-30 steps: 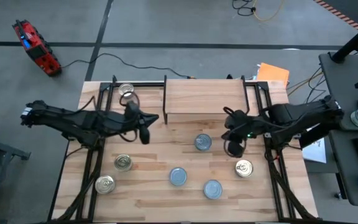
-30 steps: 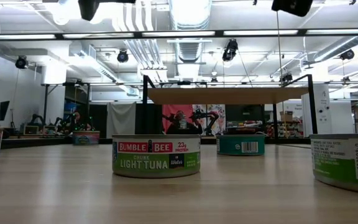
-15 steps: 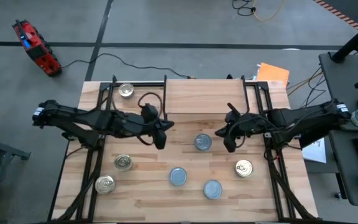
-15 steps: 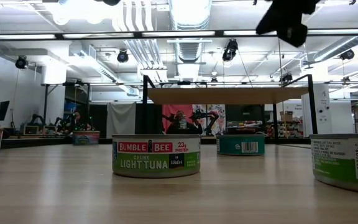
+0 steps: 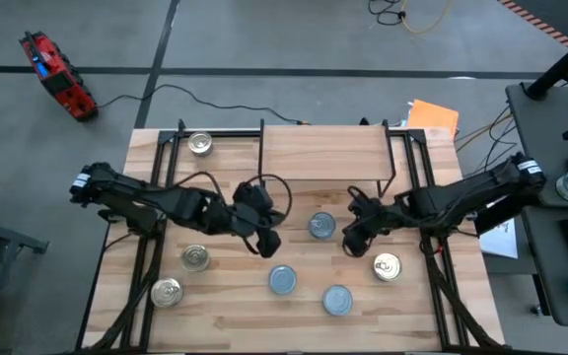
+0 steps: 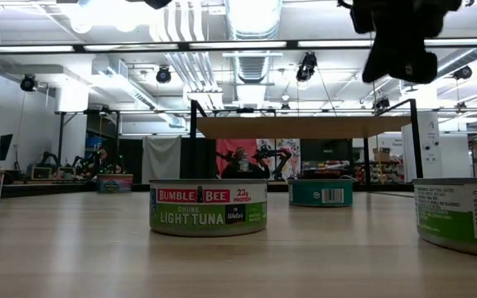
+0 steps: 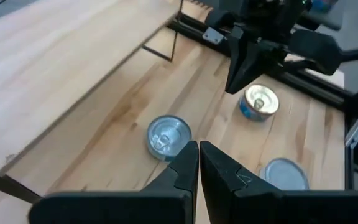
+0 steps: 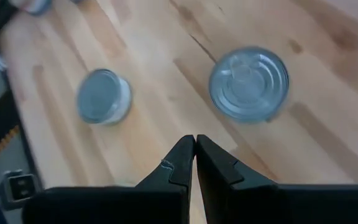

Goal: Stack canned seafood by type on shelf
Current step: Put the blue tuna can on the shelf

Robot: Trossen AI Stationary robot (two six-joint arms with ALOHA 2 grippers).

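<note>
Both arms have swung inward, left gripper [image 5: 269, 243] and right gripper [image 5: 350, 240] clenched empty above blurred tins [image 8: 248, 84].

Your left arm reaches in from the left edge toward the table's middle, its left gripper [image 5: 267, 243] held above the surface with fingers [image 7: 185, 167] pressed together. Your right arm stretches in from the right, the right gripper [image 5: 349, 241] facing the left one, well apart, fingers [image 8: 182, 160] closed too, holding nothing.
</note>
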